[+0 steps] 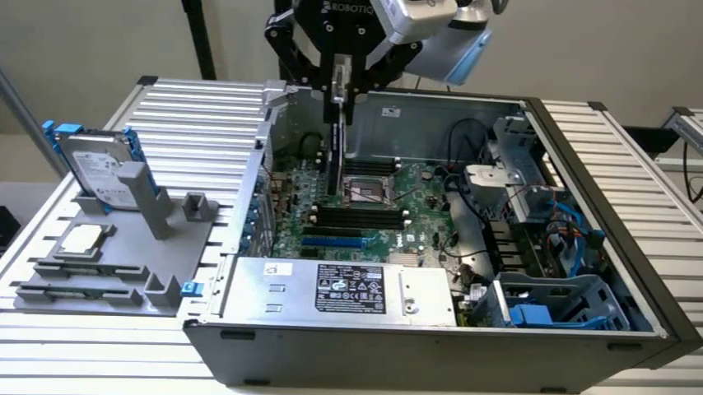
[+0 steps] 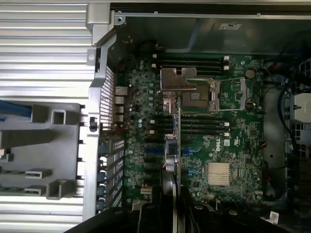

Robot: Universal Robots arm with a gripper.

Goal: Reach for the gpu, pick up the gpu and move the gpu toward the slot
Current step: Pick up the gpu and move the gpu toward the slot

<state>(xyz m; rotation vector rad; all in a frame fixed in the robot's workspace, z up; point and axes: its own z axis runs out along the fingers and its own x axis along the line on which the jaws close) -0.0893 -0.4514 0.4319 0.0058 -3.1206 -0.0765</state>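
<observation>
In the exterior view, at the top centre of the frame, the gripper point(image 1: 341, 86) hangs over the open computer case point(image 1: 571, 247), its fingers pinched on the upper edge of the gpu point(image 1: 336, 152), which hangs edge-on as a thin dark blade, its lower end just above the motherboard point(image 1: 374, 222) near the processor socket point(image 1: 366, 188). Off at the exterior view's left, the hard drive point(image 1: 97, 169) and processor chip point(image 1: 86, 239) sit on their grey fixture point(image 1: 110, 271). Now the wrist view: looking straight down the card, the gpu point(image 2: 173, 145) runs up the middle of the frame, its silver bracket point(image 2: 176, 80) over the socket area and the blue slots point(image 2: 151, 150) just beside it. The risk, as it looks from here: the card seems offset from any slot, so lowering it could drive its edge into board components or the socket. The card's contact edge is hidden, and which slot lies beneath it is hard to tell.
</observation>
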